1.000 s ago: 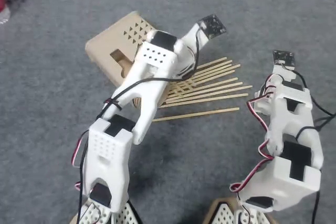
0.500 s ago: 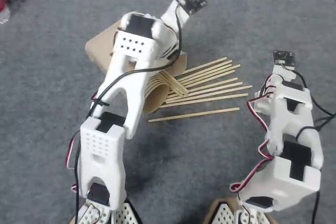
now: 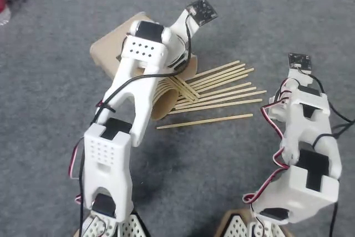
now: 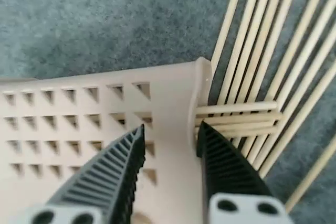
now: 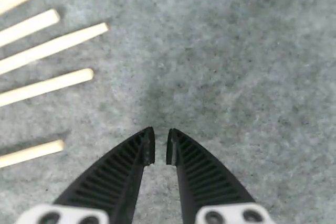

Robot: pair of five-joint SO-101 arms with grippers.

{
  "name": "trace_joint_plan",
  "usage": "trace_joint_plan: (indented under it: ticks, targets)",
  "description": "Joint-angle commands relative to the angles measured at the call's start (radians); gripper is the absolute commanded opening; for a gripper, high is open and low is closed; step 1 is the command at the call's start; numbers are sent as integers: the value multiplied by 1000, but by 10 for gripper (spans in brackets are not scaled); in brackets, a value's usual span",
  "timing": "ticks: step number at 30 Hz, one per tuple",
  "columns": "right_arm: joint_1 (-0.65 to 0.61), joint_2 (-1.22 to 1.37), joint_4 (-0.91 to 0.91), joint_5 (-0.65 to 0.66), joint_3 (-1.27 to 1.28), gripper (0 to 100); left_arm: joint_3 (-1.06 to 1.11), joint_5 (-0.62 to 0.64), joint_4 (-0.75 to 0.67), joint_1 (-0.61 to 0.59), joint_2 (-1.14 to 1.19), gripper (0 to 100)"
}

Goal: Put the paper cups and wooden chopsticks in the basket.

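The left arm (image 3: 108, 154) covers most of the basket (image 3: 105, 53), hiding its opening and inside. Just beside the basket a brown curved shape (image 3: 164, 104) pokes from under that arm; cup or not, I cannot tell. Some chopsticks (image 3: 222, 94) lose their basket-side ends beneath the arm. Well away from the basket, a red-and-white thing (image 3: 4, 4) is too blurred to name.

Basket (image 4: 79, 103) beige w/ triangle-hole grid; chopsticks (image 3: 216, 90) pale wood; table (image 3: 55, 115) grey, speckled.
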Motion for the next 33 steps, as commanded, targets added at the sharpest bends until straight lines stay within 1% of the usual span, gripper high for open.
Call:
trace_joint_plan:
  ticks: [1,5,9,17,22,23,27,33]
  targets:
    - [-13,-53,-13,14,-2,61,99,-9,-126,-25,-9,152]
    - [-13,-53,-15,14,-2,61,168,-9,-229,-25,-11,148]
    - [-13,-53,-15,14,-2,61,170,-9,-293,-49,-20,148]
    - [-13,-53,-16,14,-2,61,154,-14,-324,-143,-25,147]
    - [-13,-53,-16,14,-2,61,134,-18,-324,-186,-43,86]
    - [-13,-53,-16,14,-2,61,136,-37,-321,-192,-44,74]
    - [-13,-53,-15,14,-2,61,176,-192,-319,-213,-29,17]
    - [-13,-53,-15,14,-2,61,203,-201,-327,-245,-26,13]
